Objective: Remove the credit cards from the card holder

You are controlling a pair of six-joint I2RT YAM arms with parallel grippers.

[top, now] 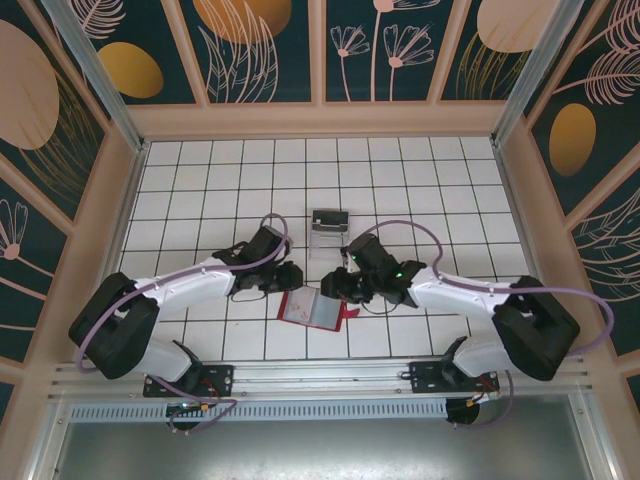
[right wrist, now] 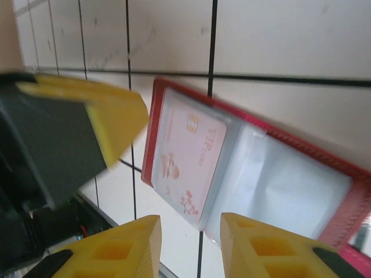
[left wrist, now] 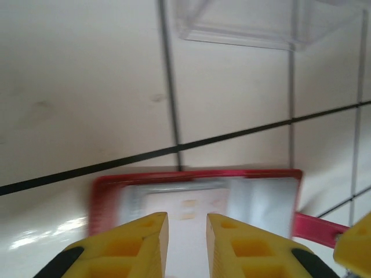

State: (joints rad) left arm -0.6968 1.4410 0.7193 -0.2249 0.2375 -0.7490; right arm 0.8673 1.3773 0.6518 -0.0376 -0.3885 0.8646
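Observation:
The red card holder (top: 312,308) lies open on the tiled floor between my two grippers, its clear pockets facing up. A pale pink credit card (right wrist: 188,159) with a gold chip and "VIP" lettering sits in the left pocket. My left gripper (left wrist: 186,223) hovers over the holder's far edge with a narrow gap between its yellow fingers and nothing in it; the same card (left wrist: 185,202) shows beyond the tips. My right gripper (right wrist: 191,231) is open just short of the holder's pocket edge (right wrist: 278,185), holding nothing. The left gripper's finger (right wrist: 104,116) is beside the holder.
A clear plastic box (top: 328,228) stands one tile behind the holder, also at the top of the left wrist view (left wrist: 249,23). The holder's red tab (left wrist: 316,226) sticks out to the right. Wooden walls (top: 120,200) ring the tiled floor.

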